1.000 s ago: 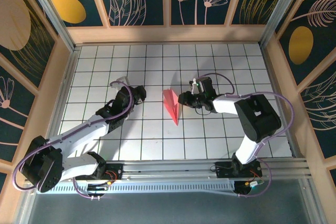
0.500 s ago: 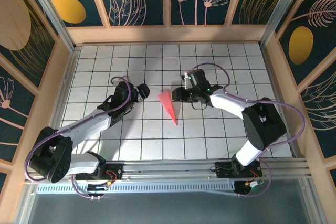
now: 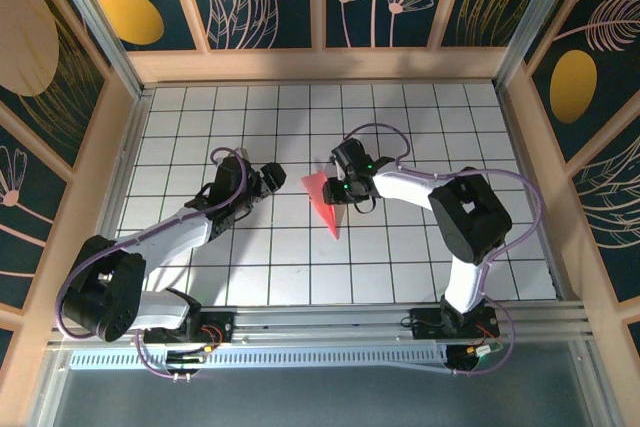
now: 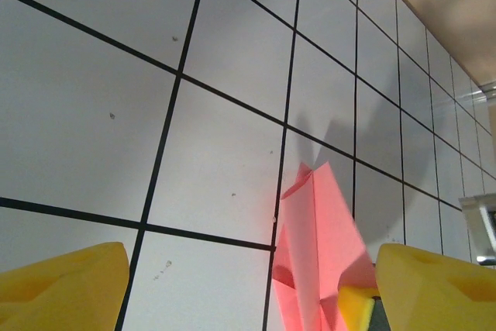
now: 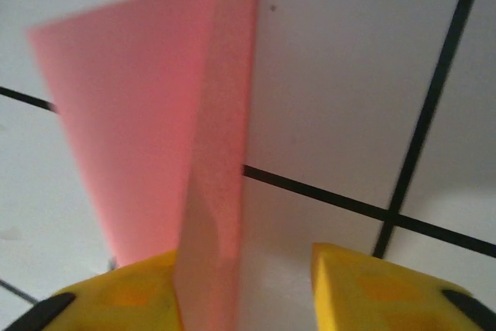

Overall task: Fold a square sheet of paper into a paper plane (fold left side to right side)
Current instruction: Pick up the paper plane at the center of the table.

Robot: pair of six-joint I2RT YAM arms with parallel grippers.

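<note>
Here, the slim, pointed paper plane (image 3: pixel 322 202) of thin salmon-pink paper lies near the middle of the white surface (image 3: pixel 200 117), which is made of glossy tiles with black grid lines. Its sharp tip points toward the arms' bases. The right claw (image 3: pixel 340 191) is at the plane's right edge. Its yellow fingers (image 5: pixel 380 292) stand partly apart, and the smooth raised ridge of the plane rises between them, close to one finger and with free space before the other. The left claw (image 3: pixel 269 178) stands wide, holds nothing, and is near the plane's left side.
</note>
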